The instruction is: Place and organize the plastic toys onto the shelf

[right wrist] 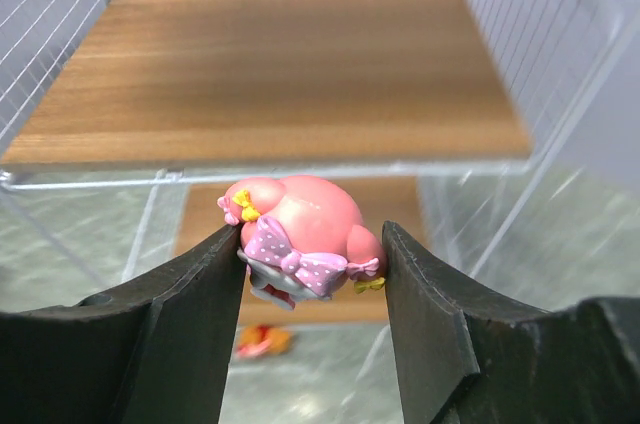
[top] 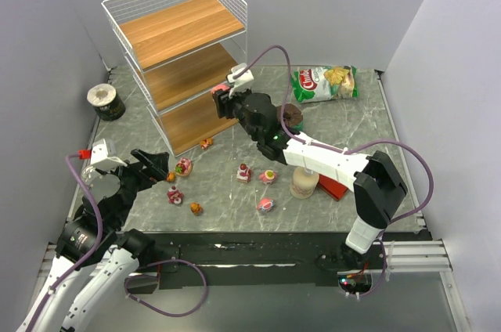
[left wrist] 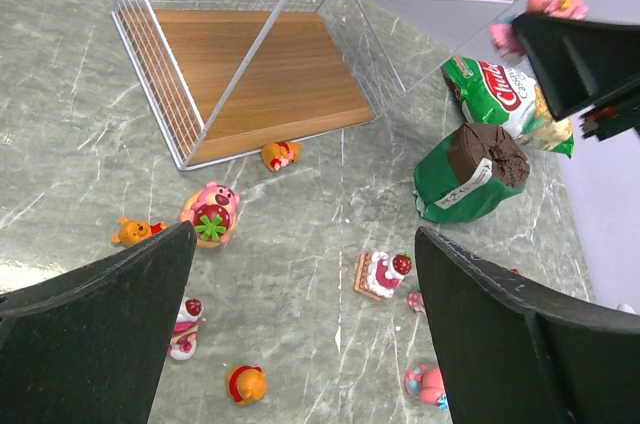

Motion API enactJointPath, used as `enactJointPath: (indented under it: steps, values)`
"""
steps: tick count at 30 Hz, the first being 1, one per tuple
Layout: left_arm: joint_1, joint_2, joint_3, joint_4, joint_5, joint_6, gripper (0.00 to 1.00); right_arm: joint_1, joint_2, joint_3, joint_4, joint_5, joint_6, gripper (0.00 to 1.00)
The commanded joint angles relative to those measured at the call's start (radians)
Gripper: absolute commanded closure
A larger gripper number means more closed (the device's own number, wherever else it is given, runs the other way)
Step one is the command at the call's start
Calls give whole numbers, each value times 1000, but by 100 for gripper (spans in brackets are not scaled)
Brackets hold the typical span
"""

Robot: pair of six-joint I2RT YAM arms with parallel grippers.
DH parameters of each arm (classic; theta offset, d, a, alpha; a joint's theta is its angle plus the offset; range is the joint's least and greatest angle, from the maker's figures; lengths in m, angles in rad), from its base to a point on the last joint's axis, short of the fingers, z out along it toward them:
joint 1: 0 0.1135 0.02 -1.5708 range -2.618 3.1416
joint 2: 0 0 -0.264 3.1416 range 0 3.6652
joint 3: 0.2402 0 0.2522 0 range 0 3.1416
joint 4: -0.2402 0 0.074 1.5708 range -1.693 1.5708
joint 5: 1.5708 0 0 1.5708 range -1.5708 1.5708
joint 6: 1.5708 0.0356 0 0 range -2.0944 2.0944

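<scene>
The white wire shelf (top: pixel 182 28) with three wooden tiers stands at the back left. My right gripper (top: pixel 223 99) hovers just in front of it, shut on a pink toy (right wrist: pixel 300 232) with a dotted bow. In the right wrist view the toy hangs just below the front edge of a tier (right wrist: pixel 270 74). Several toys lie on the table: a pink strawberry figure (top: pixel 183 166), a red-and-white cake (top: pixel 244 173), an orange one (top: pixel 196 208) and one at the shelf's foot (top: pixel 206 143). My left gripper (top: pixel 153 166) hangs open and empty above them (left wrist: pixel 305 234).
A green chip bag (top: pixel 325 81) lies at the back right, with a green pouch (left wrist: pixel 470 179) nearer the shelf. A cream bottle (top: pixel 304 182) and a red box (top: pixel 334 185) sit under the right arm. A dark round tin (top: pixel 105 101) stands left of the shelf.
</scene>
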Motion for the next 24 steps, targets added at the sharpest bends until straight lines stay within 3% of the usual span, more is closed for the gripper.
enactJointPath:
  steps: [1, 6, 15, 24]
  values:
    - [-3, 11, -1, 19, -15, 18, 3, -8, -25, 50, 147, -49, -240, 100]
    - [-3, 14, -1, 19, -15, 16, 3, -41, 19, 96, 186, -138, -292, 100]
    - [-3, 24, -1, 19, -18, 13, 3, -133, 84, 127, 222, -325, -215, 100]
    - [-3, 53, 0, 19, -20, 15, 3, -155, 176, 196, 256, -354, -179, 100]
